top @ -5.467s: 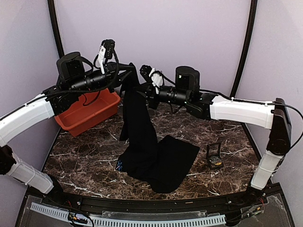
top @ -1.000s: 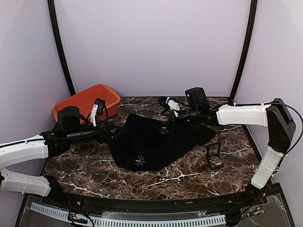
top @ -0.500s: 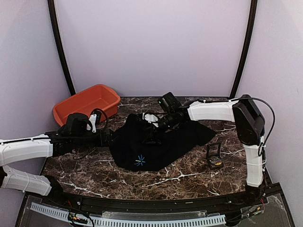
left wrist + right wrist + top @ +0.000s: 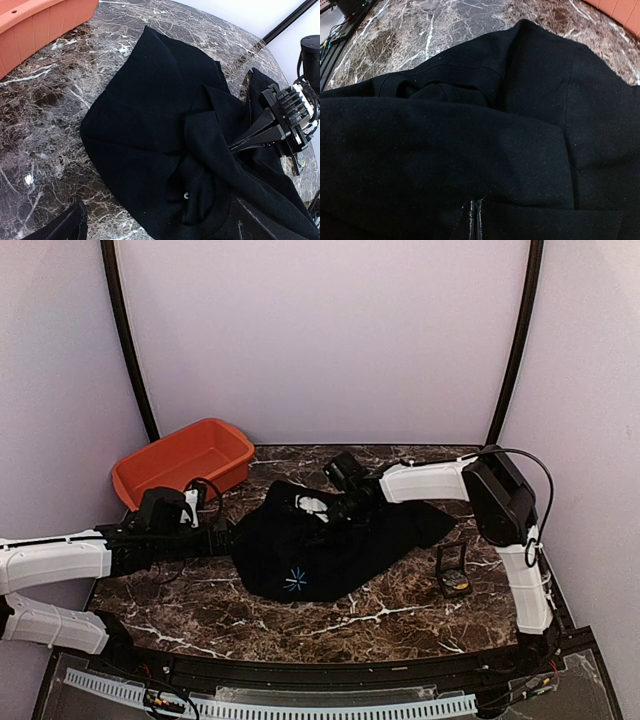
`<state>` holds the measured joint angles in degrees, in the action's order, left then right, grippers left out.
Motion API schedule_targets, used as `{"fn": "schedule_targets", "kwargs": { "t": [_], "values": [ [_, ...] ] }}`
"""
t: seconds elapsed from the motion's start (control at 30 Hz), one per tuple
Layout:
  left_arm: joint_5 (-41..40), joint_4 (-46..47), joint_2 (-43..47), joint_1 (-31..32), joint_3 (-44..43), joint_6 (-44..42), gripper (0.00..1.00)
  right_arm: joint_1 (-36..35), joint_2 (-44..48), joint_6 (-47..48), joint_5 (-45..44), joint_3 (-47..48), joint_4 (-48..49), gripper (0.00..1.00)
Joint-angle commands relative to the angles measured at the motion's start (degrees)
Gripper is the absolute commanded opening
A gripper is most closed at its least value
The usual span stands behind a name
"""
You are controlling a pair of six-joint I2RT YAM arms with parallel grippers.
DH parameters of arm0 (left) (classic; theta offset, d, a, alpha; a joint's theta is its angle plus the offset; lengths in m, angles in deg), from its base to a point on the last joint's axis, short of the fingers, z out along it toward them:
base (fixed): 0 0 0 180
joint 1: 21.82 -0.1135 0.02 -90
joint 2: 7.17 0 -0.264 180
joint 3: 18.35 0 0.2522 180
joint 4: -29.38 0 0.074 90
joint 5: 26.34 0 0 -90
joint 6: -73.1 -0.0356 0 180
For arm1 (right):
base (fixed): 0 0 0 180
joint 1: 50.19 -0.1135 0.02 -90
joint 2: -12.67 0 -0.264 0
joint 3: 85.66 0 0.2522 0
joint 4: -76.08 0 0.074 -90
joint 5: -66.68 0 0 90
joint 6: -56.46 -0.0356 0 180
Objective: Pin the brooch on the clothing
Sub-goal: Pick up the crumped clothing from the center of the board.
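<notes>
Trouble lies mostly in the cloth. The T-shirt (image 4: 330, 545) sits bunched in the middle of the table (image 4: 400, 612), folded over itself, its starburst print (image 4: 296, 580) facing up toward the near edge. The right gripper (image 4: 234, 147) has its fingers pressed together at a fold near the shirt's centre. Whether fabric is actually trapped between them cannot be told. If it pulls on only a thin pinch, the cloth may slip free, or the whole shirt may drag as one heap rather than flatten. The left gripper (image 4: 222, 538), fingers spread wide, hovers at the shirt's left side holding nothing, so nothing anchors the garment against such a pull. The brooch (image 4: 458, 587) lies in the open black case (image 4: 453, 565) near the right edge, untouched. A dragged sleeve or a passing arm could tip that case and spill it. Pinning through doubled layers is another risk.
</notes>
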<state>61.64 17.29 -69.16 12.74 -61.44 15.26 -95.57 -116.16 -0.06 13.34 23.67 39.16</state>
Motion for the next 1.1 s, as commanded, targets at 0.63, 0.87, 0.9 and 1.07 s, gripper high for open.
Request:
{"fn": "schedule_targets", "kwargs": {
  "t": [0.63, 0.87, 0.9, 1.07],
  "values": [
    [16.38, -20.09, -30.63, -7.23, -30.19, -16.83, 0.99, -1.37, 32.82, -0.77, -8.23, -21.75, 14.37, 0.0],
    [17.74, -29.48, -34.08, -7.23, -38.0, -26.52, 0.99, -1.46, 38.79, 0.4, -12.85, -28.39, 15.57, 0.0],
    [17.57, -31.63, -34.34, -7.23, -38.53, -28.31, 0.99, -1.46, 39.25, 0.81, -14.39, -28.87, 15.36, 0.0],
    [17.1, -35.36, -36.02, -7.28, -39.36, -31.74, 0.99, -1.19, 40.83, 2.43, -29.03, -29.68, 14.37, 0.0]
  ]
}}
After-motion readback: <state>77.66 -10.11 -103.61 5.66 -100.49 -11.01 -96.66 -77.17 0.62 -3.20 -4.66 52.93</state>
